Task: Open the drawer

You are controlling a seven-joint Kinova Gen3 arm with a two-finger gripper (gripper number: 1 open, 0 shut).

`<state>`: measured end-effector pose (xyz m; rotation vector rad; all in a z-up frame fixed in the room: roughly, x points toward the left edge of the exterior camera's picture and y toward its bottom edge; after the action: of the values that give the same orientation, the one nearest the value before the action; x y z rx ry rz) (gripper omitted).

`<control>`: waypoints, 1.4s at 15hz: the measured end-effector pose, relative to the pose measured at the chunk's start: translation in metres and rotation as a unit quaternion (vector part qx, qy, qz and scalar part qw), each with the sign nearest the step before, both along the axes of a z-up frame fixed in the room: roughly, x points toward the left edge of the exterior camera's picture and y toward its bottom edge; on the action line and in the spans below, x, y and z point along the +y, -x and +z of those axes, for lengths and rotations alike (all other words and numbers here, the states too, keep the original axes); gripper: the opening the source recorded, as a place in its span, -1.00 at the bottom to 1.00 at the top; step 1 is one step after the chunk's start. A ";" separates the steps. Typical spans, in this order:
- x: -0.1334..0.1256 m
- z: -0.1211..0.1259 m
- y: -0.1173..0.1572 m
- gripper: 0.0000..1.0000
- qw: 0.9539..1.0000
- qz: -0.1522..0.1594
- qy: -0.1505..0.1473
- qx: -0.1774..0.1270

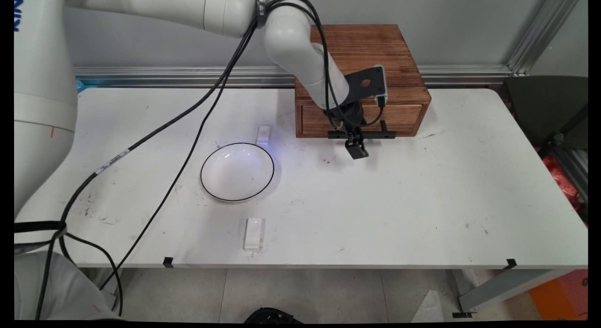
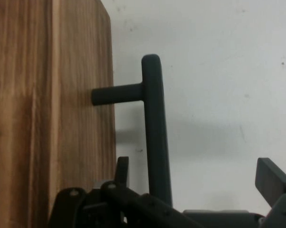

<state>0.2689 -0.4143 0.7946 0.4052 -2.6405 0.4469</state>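
Observation:
A brown wooden drawer box (image 1: 371,50) stands at the back of the white table (image 1: 422,201). Its drawer front (image 1: 404,119) carries a black bar handle (image 1: 375,135), which runs upright in the hand view (image 2: 154,133). My gripper (image 1: 357,147) hangs right at that handle. It is open in the hand view (image 2: 195,178). One finger (image 2: 122,171) sits between the wood (image 2: 48,118) and the bar, the other finger (image 2: 272,180) is on the outer side. The bar lies between them, untouched by the outer finger.
A white bowl with a black rim (image 1: 237,171) sits left of centre. One small white block (image 1: 263,136) lies just behind it, and another white block (image 1: 253,234) lies near the front edge. Black cables (image 1: 188,130) hang across the table's left part.

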 end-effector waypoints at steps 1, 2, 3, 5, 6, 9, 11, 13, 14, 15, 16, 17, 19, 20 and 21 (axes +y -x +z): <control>0.000 -0.002 0.000 1.00 1.000 0.001 -0.001 -0.001; 0.000 -0.004 -0.001 1.00 1.000 0.001 -0.002 -0.002; 0.000 -0.006 -0.001 1.00 1.000 0.002 -0.003 -0.003; 0.000 -0.009 -0.001 1.00 1.000 0.002 -0.004 -0.004; 0.000 -0.010 -0.001 1.00 1.000 0.002 -0.004 -0.004; 0.000 -0.014 -0.002 1.00 1.000 0.004 -0.007 -0.005; 0.001 -0.016 -0.001 1.00 1.000 0.005 -0.009 -0.004; 0.002 -0.017 -0.001 1.00 1.000 0.006 -0.011 -0.002; 0.002 -0.017 0.000 1.00 1.000 0.007 -0.012 -0.002; 0.002 -0.018 0.000 1.00 1.000 0.007 -0.013 -0.001; 0.003 -0.018 0.000 1.00 1.000 0.008 -0.014 0.001; 0.004 -0.018 0.001 1.00 1.000 0.008 -0.014 0.002; 0.006 -0.018 0.001 1.00 1.000 0.008 -0.016 0.003; 0.007 -0.018 0.002 1.00 1.000 0.008 -0.017 0.004; 0.009 -0.018 0.002 1.00 1.000 0.008 -0.019 0.005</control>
<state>0.2669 -0.4053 0.7770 0.4406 -2.6403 0.4007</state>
